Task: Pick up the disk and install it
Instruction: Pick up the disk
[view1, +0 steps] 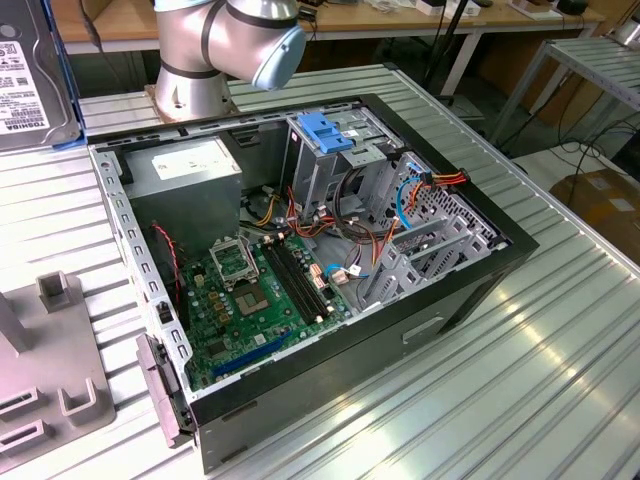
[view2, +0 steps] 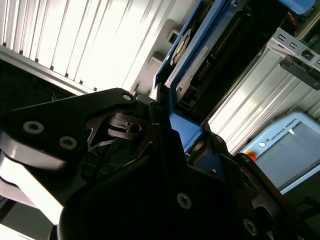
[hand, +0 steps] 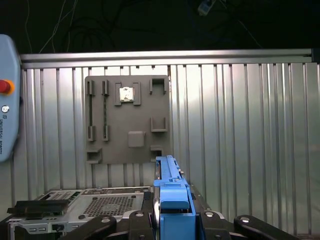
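The black fingers (hand: 140, 222) of the gripper (hand: 172, 216) are pressed from both sides on the blue side rail of the disk (hand: 172, 195), so the gripper is clamped on it and the disk stands on its edge between them. In the second wrist view the disk (view2: 187, 60) sticks out of the gripper (view2: 165, 117), and a teach pendant (view2: 285, 145) lies past it. In the exterior view the disk (view1: 30, 85) is at the far left, lifted above the ribbed metal table (view1: 520, 380), with its white label facing the camera, well apart from the open computer case (view1: 440, 310). Inside the case are a blue-handled drive cage (view1: 325, 130) and a grey power supply (view1: 190, 170). A grey fixture plate (view1: 50, 370) lies on the table beside the case.
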